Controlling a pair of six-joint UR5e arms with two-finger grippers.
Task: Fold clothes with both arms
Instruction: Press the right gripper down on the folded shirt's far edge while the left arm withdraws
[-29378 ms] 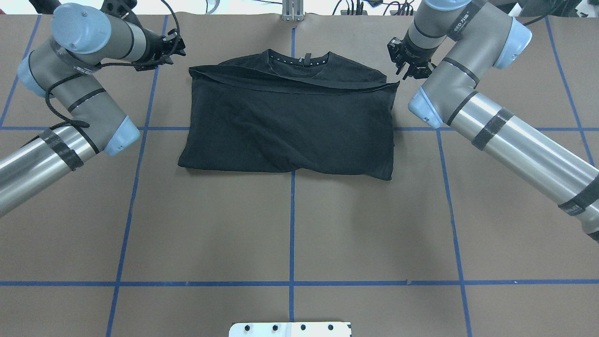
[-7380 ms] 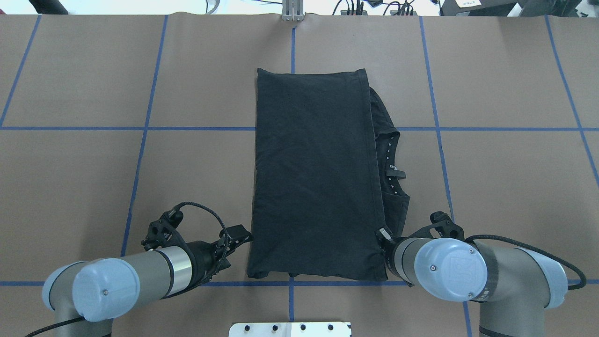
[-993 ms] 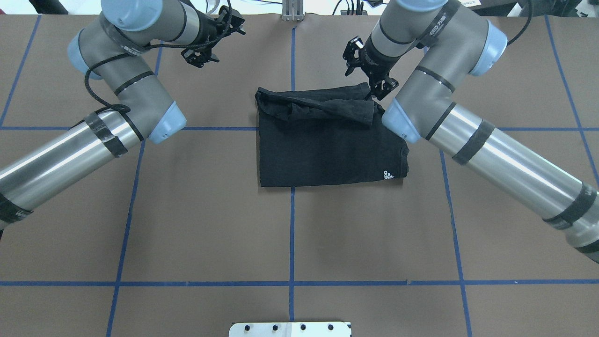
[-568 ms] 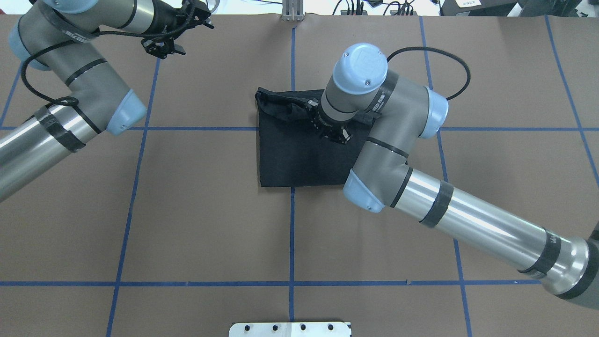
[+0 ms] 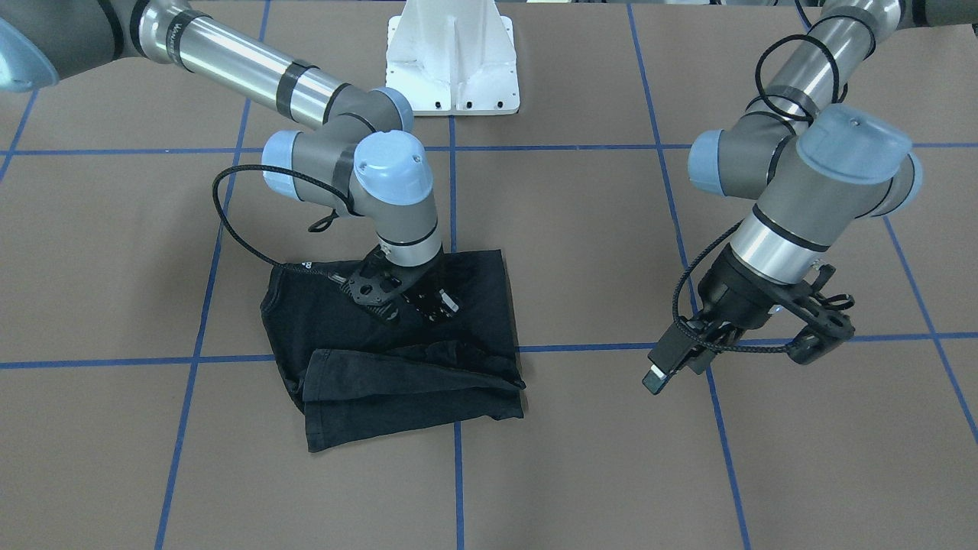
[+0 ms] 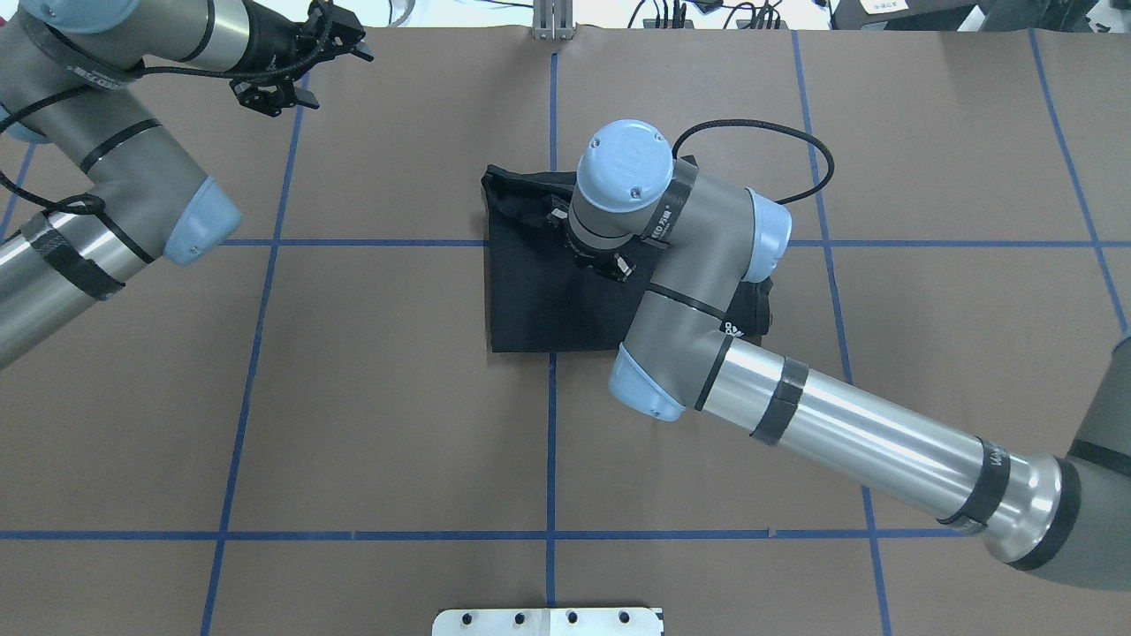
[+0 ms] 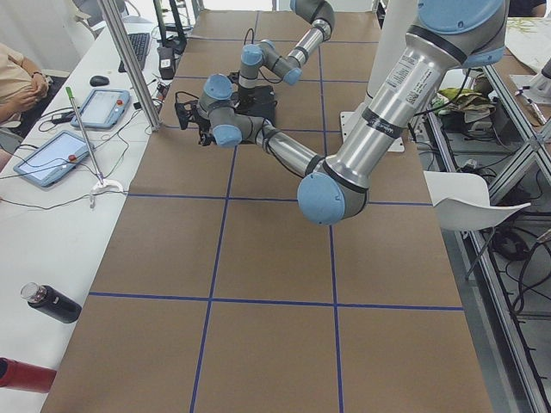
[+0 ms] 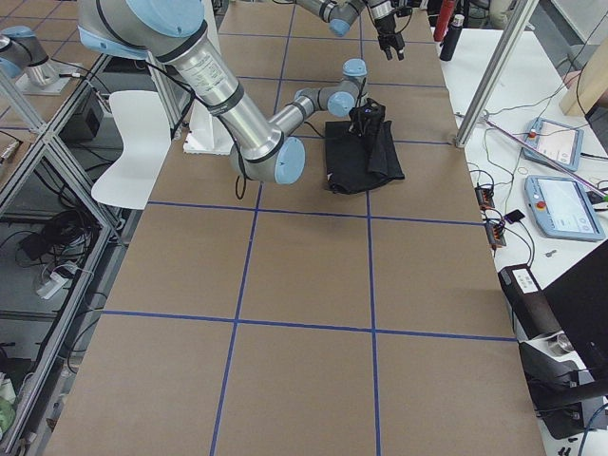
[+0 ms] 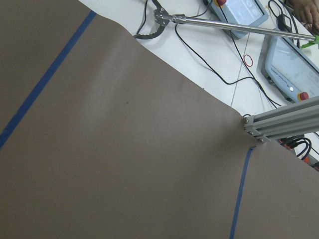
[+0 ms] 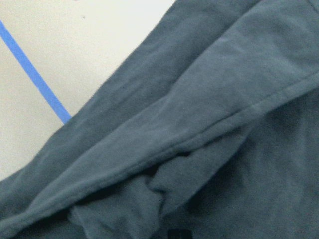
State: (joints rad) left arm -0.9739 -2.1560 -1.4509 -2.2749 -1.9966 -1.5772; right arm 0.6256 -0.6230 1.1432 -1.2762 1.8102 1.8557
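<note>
1. The black T-shirt (image 6: 530,305) is found folded small at the middle of the surface (image 6: 380,415).
2. The right hand (image 6: 614,263) is set low on it; its grip cannot be told.
3. The rumpled far fold (image 6: 521,190) should be pressed flat, not dragged.
4. The left hand (image 6: 269,88), spread and empty, is held beyond.

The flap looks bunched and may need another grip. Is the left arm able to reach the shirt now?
Probably yes: the left gripper hangs to one side of the shirt, only table between them.
</note>
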